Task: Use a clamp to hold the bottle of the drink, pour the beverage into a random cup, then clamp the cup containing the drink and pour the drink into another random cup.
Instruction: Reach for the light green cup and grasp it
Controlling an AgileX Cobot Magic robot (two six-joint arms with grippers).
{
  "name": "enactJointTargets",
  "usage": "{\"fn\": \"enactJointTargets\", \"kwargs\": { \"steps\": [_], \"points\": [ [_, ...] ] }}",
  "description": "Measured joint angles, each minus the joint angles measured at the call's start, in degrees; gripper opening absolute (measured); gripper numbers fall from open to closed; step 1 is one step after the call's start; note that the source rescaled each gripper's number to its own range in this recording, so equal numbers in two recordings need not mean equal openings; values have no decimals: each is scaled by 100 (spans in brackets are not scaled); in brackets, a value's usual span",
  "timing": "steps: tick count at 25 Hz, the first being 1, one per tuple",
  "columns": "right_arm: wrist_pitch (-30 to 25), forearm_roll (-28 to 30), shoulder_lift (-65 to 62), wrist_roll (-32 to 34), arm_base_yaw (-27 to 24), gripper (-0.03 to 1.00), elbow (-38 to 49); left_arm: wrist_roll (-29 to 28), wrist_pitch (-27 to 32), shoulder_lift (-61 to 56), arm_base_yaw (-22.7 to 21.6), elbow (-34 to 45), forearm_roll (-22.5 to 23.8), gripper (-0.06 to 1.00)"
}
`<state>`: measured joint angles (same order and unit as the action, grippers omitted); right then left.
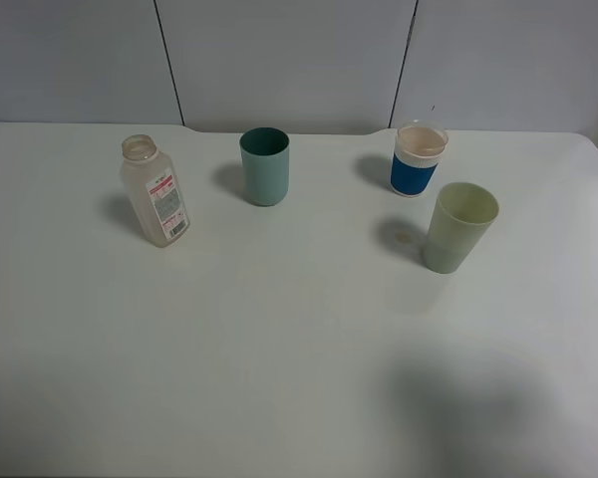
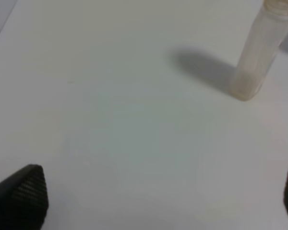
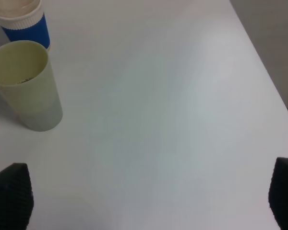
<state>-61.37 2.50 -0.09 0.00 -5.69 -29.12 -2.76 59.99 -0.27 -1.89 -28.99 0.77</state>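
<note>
The bottle of the drink point(image 1: 156, 195) stands uncapped at the left of the table and looks empty; the left wrist view shows it point(image 2: 259, 52) far ahead of my open left gripper point(image 2: 158, 196). The pale yellow-green cup point(image 1: 458, 227) stands at the right with only a trace at its bottom point(image 3: 25, 80). Just behind it, the blue-banded clear cup point(image 1: 419, 159) holds pale brown beverage point(image 3: 13, 6) near its rim. My right gripper point(image 3: 148, 196) is open, away from both cups point(image 3: 26, 28). Neither gripper appears in the exterior view.
A dark teal tumbler point(image 1: 265, 166) stands upright at the back middle, between the bottle and the blue-banded cup. The white table point(image 1: 279, 349) ends at a grey panelled wall behind. The table's right edge point(image 3: 264, 81) runs close to the right gripper.
</note>
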Motion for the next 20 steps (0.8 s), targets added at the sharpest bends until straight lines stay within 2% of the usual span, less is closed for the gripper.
{"fn": "enactJointTargets", "kwargs": {
  "steps": [4, 9, 10, 12, 20],
  "points": [
    [96, 87, 317, 0, 0, 95, -35, 0, 0, 0, 0, 0, 0, 100],
    [796, 151, 1242, 0, 0, 95, -284, 0, 0, 0, 0, 0, 0, 100],
    [1131, 151, 1752, 0, 0, 95, -414, 0, 0, 0, 0, 0, 0, 100],
    [1448, 151, 2269, -54, 0, 95, -545, 0, 0, 0, 0, 0, 0, 100],
    [3060, 213, 3838, -387, 0, 95, -893, 0, 0, 0, 0, 0, 0, 100]
  ]
}}
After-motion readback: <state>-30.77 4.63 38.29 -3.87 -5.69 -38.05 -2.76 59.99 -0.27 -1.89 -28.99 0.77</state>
